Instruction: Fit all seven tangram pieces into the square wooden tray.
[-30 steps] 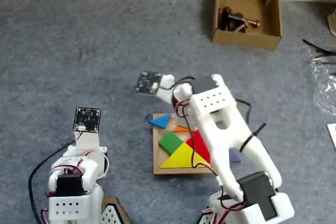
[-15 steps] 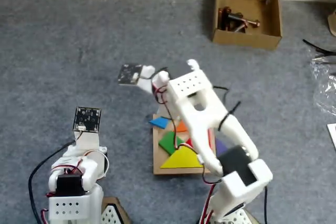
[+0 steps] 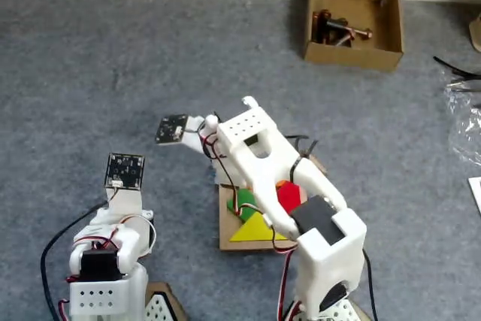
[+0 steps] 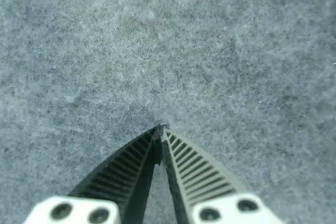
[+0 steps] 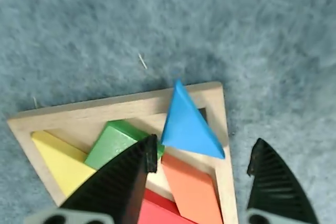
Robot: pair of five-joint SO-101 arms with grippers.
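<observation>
In the last 1 second the right arm has shifted slightly left above the tray (image 5: 105,106). Its end effector (image 5: 205,141), spread wide, now hangs over the blue triangle (image 5: 186,124), which lies across the tray's corner rim, unseated. It is probably lined up to grip it. Green (image 5: 113,140), yellow (image 5: 58,161) and orange (image 5: 191,187) sit inside the tray. The left end effector (image 4: 160,129), pressed together, points at bare desk (image 3: 113,50) well apart from the tray. A box (image 3: 353,16) stands far beyond the tray.

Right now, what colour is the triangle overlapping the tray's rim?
It is a blue triangle, clearest in the right wrist view.
</observation>
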